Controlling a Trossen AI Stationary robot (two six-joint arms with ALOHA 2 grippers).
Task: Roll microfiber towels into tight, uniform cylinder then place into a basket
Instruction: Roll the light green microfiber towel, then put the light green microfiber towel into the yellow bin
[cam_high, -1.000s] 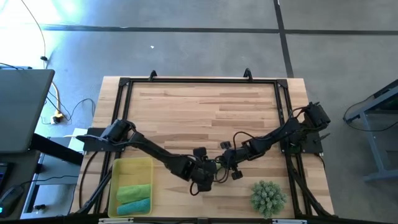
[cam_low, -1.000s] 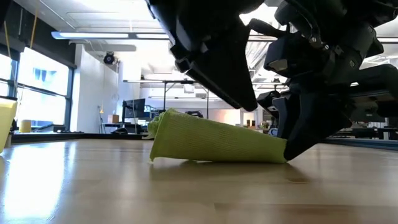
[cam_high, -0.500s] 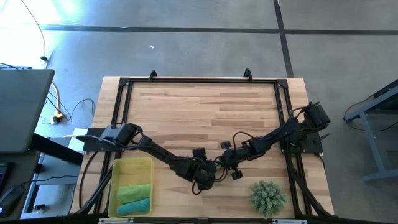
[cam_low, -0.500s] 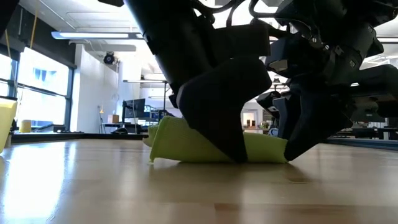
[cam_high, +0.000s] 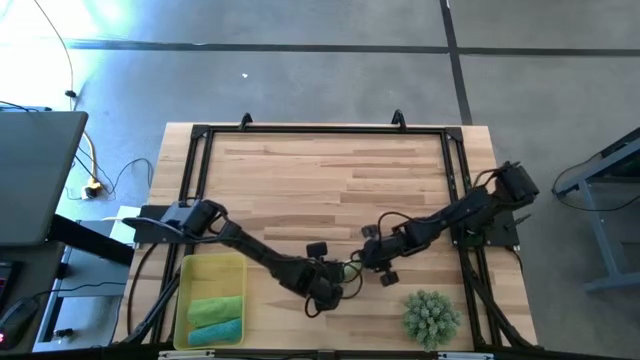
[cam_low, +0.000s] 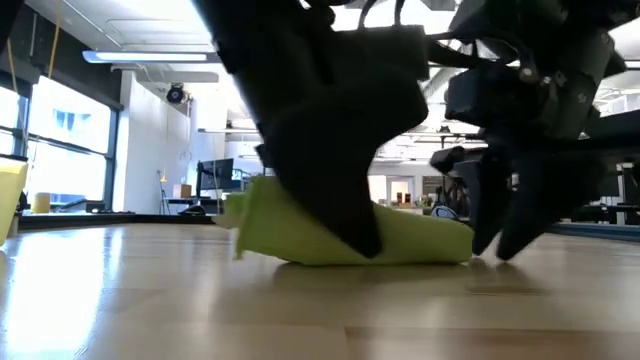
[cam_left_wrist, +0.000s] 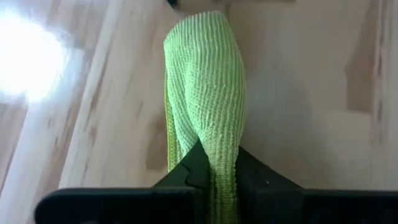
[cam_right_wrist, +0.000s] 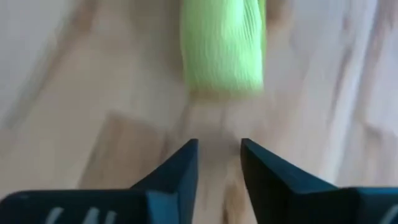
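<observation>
Since the rolled lime towel is pinched at only one spot, near its middle, a loosening of the roll is the main risk judged from here: if it is lifted by that single pinch, the outer layers could slip and the free ends sag, and the cylinder would no longer be tight or uniform. A second risk lies in the carry toward the basket, where a shallow wall could be clipped by the drooping end.

At the bench's front left corner the yellow basket is seen, and two towels already lie in it side by side: a lime roll and, nearer the front edge, a teal one.

Toward the middle of the front edge, the left gripper is clenched on the third towel, which rests on the bench; in the left wrist view the cloth is squeezed thin between the two fingers.

Just to its right, the right gripper is released, its fingers parted and off the cloth, with the towel's end lying just beyond them.

Near the front right corner a spiky green plant stands, well apart from the basket.
</observation>
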